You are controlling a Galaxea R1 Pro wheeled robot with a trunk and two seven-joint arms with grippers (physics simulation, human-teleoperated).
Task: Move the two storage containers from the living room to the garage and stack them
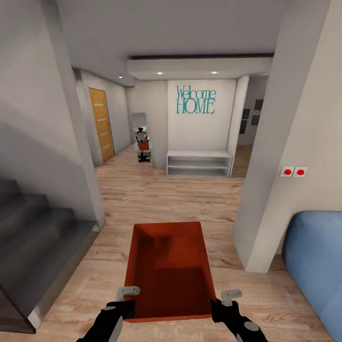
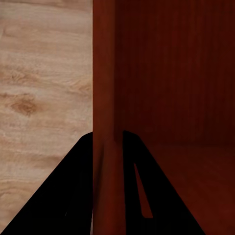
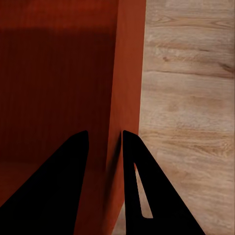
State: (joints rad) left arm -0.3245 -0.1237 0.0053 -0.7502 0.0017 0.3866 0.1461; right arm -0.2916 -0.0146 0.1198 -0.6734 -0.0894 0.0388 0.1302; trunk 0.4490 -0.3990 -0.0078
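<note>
Straddling the storage container [image 1: 171, 270] walls, both jaws grip; head view adds hallway.

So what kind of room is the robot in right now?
Probably the entrance hallway of a house. There's a Welcome HOME sign on the wall above a low white shelf, grey stairs close by on the left, and a wood plank floor. Both grippers hold an orange-red storage container.
</note>
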